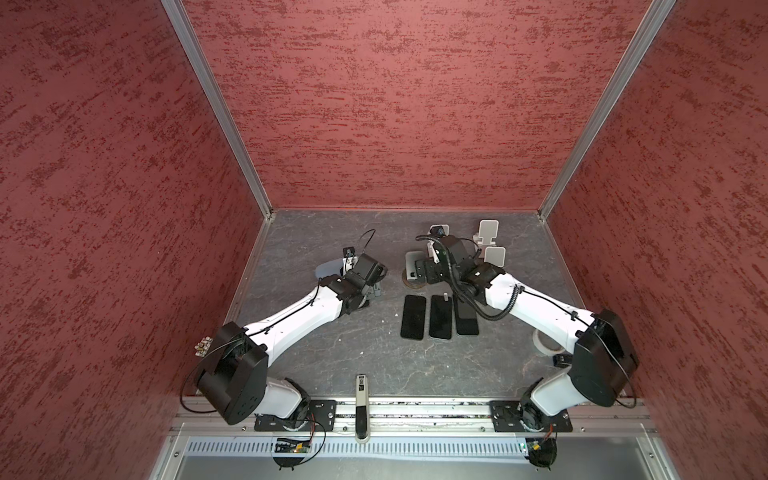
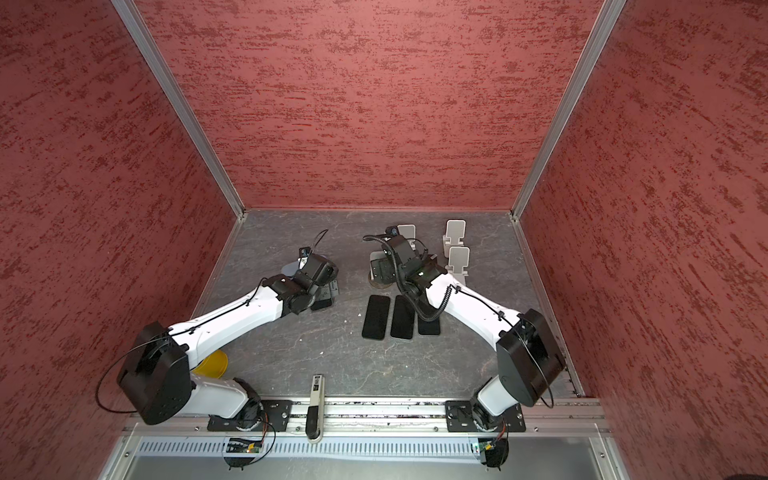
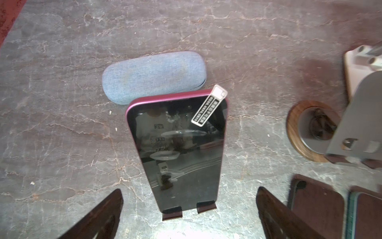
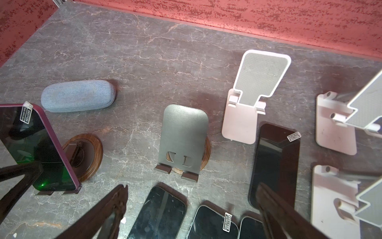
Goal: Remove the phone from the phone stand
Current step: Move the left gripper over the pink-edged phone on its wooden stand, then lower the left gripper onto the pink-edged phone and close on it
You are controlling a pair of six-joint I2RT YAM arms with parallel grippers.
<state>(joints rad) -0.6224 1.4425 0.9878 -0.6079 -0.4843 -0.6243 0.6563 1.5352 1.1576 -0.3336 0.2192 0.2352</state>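
two grippers | left gripper (image 3: pixel 189 191) spread wide, empty, flanking maroon-cased phone (image 3: pixel 177 153) | it leans on phone stand (image 3: pixel 172 212) lips, light blue glasses case (image 3: pixel 154 76) just beside | right gripper (image 4: pixel 192 187) spread wide, empty

The phone (image 3: pixel 177 149), dark-screened and wrapped in a magenta case, is seen propped upright and tilted back on the stand (image 3: pixel 172 212), its lower edge caught behind the two dark lips at the front. A small white label (image 3: pixel 208 106) is stuck slantwise at one upper corner of the glass, and the screen is off, with only reflections shown. In the right wrist view the phone (image 4: pixel 37 149) is caught from the side, leaned against the stand (image 4: pixel 97 153), whose round wooden base is set on the grey table (image 4: pixel 144 62).
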